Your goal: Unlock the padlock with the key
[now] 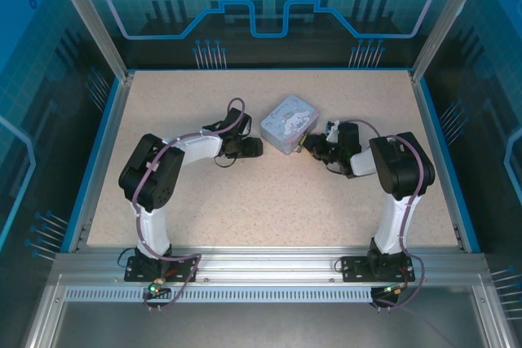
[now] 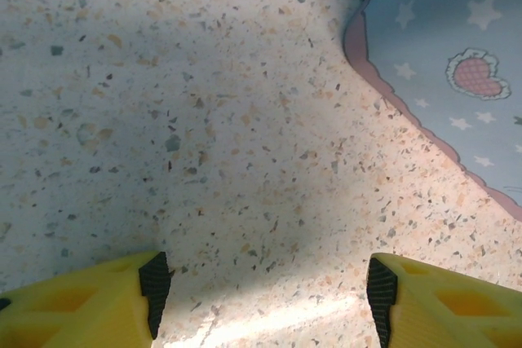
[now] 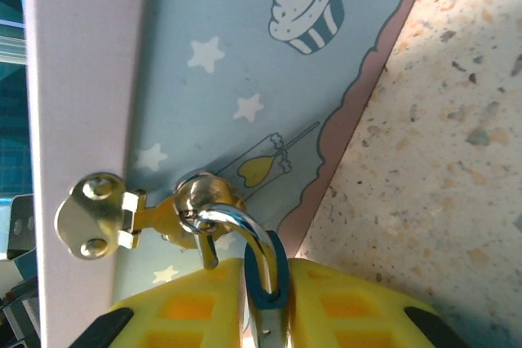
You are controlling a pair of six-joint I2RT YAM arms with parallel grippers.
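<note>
R jaws [image 3: 267, 291]: both yellow fingers lie tight against the small padlock [image 3: 265, 262] (silver shackle, bluish body). It reads as a pinch on the body, tho how firm it is can't be told. The padlock's long axis runs in line w/ the fingers: shackle end points away from the wrist, body end sits back btw the fingers. The keyhole end is hidden there.

The shackle is threaded thru the brass staple loop [image 3: 200, 195], which pokes thru a brass hasp plate [image 3: 91, 219] on the side of the pale blue rectangular tin w/ star and cupcake print [image 3: 245, 46]. So the padlock hangs on the tin's side facing the R arm.

L jaws [image 2: 267, 287]: wide apart, nothing btw them but bare speckled worktop [image 2: 204, 120]. A corner of the tin is just ahead and to their right, not touching.

From above, the tin sits btw the two arms, L jaws at its left side, R jaws at its right. The R arm is the nearer one, being on the lock. The L arm has the whole tin btw it and the lock.

Tin: lid down, hasp closed, padlock open. Contents hidden.

Judgement: the key must go in at the body end, along that same axis, and the R fingers cover that end now.
</note>
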